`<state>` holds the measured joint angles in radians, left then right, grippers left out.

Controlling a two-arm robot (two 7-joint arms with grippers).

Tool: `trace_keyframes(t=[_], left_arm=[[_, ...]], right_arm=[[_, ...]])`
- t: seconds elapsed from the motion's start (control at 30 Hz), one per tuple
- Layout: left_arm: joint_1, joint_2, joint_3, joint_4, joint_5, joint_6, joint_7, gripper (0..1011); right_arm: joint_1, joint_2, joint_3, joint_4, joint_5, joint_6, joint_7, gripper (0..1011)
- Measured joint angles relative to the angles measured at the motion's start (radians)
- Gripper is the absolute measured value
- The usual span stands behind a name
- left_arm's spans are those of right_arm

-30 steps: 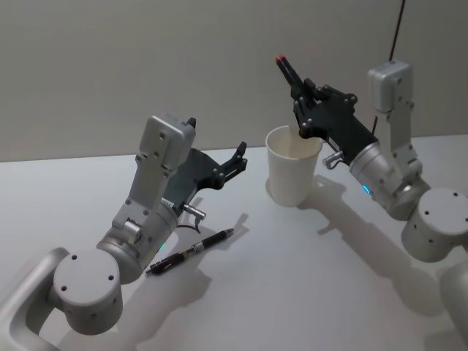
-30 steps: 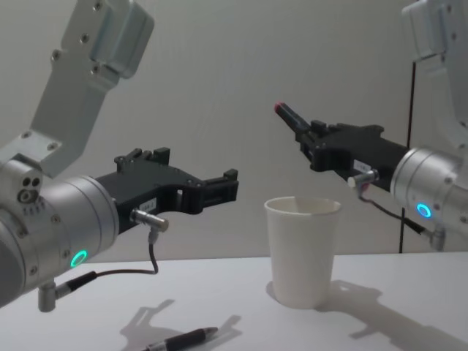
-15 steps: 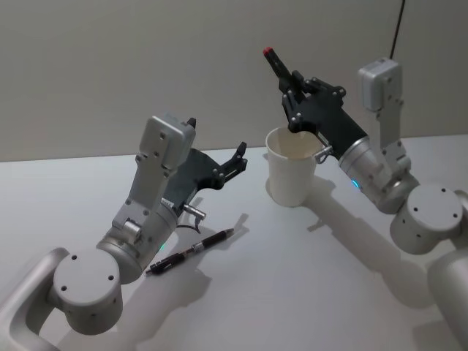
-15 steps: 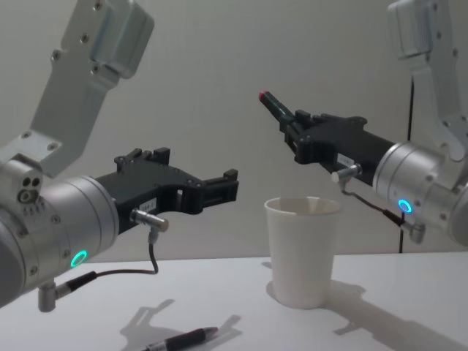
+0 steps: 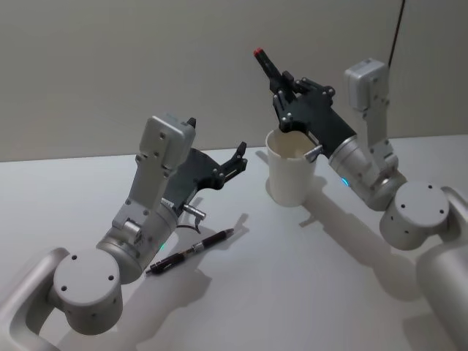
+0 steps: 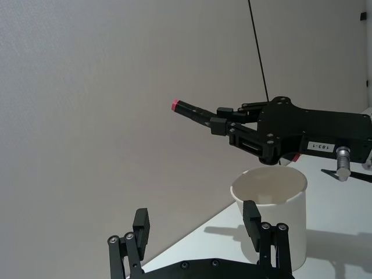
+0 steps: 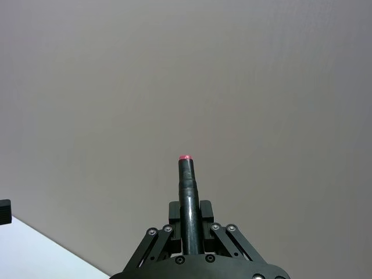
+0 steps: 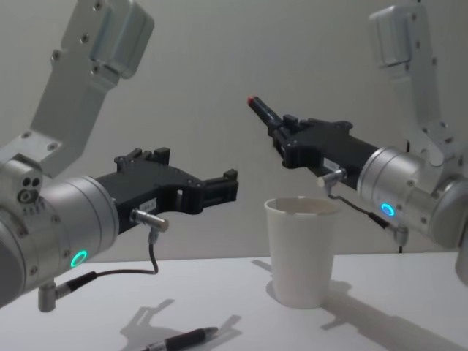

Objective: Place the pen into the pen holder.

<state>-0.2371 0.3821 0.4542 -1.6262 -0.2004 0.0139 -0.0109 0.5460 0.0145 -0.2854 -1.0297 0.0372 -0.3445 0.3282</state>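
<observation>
**Right gripper holds a pen above the cup; left gripper stands open**

In the head view, you see the right gripper (image 5: 282,82) above the far rim of the pen holder (image 5: 292,174), its jaws closed around a red-tipped pen (image 5: 266,63). The pen points up and away from the cup, with the red end on top. The left gripper (image 5: 239,159) hangs in the air to the left of the cup, apart from it. A second pen (image 5: 191,251) lies flat on the table (image 5: 292,292), near the left arm.

In the left wrist view, the fingers (image 6: 140,223) of the left gripper (image 6: 196,220) are spread wide and hold nothing. Beyond them the pen holder (image 6: 272,229) stands upright, and the right gripper (image 6: 225,124) with the red-tipped pen (image 6: 192,110) is over it.

In the right wrist view, the red-tipped pen (image 7: 189,195) sticks out between the two pinching fingers (image 7: 174,211) of the right gripper (image 7: 190,224).

In the chest view, the right gripper (image 8: 281,136) is higher than the rim of the pen holder (image 8: 302,252), and the red-tipped pen (image 8: 261,110) slants up to the left. The left gripper (image 8: 223,188) is level, beside the cup. You see the second pen (image 8: 183,340) at the lower edge.
</observation>
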Motion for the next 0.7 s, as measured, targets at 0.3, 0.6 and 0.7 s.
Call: trace_keyframes(t=[0.3,0.6,0.7], left_arm=[[0.0,0.0,0.0,0.0,0.0,0.0,0.0,1001],[0.0,0.0,0.0,0.0,0.0,0.0,0.0,1001],[0.0,0.0,0.0,0.0,0.0,0.0,0.0,1001]], right_arm=[[0.031,-0.016,-0.01,0.059,-0.012,-0.027,0.006,185],[0.051,-0.025,-0.017,0.103,-0.024,-0.048,0.009,185],[0.054,-0.026,-0.018,0.112,-0.028,-0.052,0.009,185]])
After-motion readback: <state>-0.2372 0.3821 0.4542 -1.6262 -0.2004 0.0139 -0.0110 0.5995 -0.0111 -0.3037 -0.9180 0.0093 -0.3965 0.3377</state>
